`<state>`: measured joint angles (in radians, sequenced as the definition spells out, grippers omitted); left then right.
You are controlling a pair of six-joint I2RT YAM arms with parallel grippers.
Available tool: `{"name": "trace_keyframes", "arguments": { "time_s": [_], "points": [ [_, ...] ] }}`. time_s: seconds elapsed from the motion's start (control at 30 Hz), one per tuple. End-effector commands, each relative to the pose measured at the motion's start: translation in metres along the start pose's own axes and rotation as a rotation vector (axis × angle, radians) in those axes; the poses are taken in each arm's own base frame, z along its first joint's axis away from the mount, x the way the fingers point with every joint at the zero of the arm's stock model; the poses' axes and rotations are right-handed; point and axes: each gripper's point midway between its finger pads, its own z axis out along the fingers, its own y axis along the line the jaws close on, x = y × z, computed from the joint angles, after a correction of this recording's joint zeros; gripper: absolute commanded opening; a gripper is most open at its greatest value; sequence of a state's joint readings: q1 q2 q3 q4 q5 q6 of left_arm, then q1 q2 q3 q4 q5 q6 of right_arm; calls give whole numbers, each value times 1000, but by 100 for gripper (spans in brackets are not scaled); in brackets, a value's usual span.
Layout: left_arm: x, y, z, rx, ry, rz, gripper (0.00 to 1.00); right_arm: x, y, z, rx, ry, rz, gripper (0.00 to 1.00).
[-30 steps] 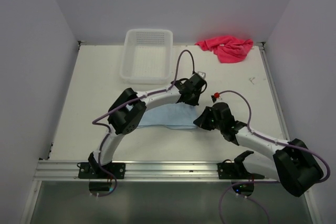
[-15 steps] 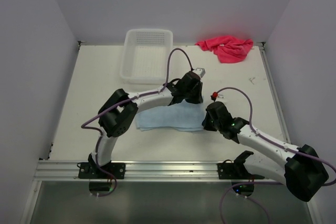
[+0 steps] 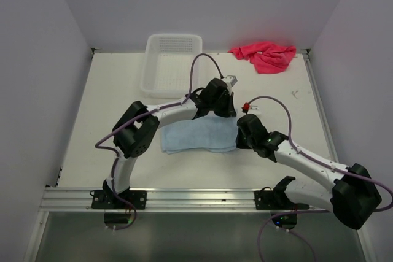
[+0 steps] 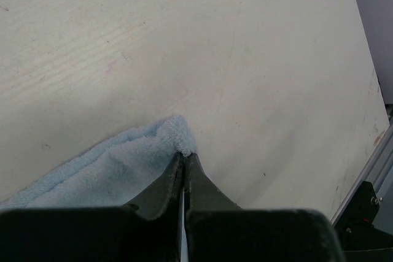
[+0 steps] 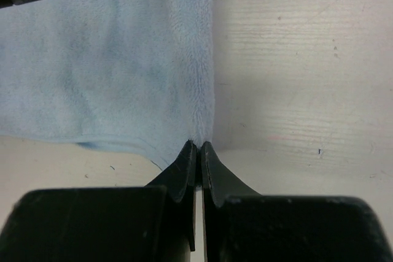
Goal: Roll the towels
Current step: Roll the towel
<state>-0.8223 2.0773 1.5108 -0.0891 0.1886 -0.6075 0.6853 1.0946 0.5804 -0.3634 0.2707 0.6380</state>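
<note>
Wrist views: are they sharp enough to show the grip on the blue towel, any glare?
Left wrist: blue towel corner sharp in the shut left gripper, no glare. Right wrist: towel edge crisp at the shut right gripper, gripper body dark. Top: even light, soft shadows.

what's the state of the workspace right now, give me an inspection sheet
surface: pale table, faint scuffs and specks
job's things: blue towel mid-table, its right end held up off the surface, not rolled; pink towel crumpled at the far right corner, untouched
clutter: white mesh basket at the far edge, left of the pink towel, empty
grippers: left claw shut on a corner of the blue towel; right claw shut on another corner of it
cables: purple cables loop above both arms, clear of the towels
surroundings: plain grey walls on three sides, metal rail along the near edge
</note>
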Motion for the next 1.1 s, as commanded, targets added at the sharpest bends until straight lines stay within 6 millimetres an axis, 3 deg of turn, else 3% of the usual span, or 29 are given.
{"name": "trace_keyframes", "arguments": {
  "time_s": [0.0,0.67,1.07],
  "points": [
    [-41,0,-8,29,-124,54,0,-2,11,-5,-17,33,-60,0],
    [-28,37,-16,9,-105,41,0,10,48,10,-110,107,-135,4],
    [-20,56,-21,-15,-99,36,0,27,54,19,-146,156,-117,11]
  ]
}}
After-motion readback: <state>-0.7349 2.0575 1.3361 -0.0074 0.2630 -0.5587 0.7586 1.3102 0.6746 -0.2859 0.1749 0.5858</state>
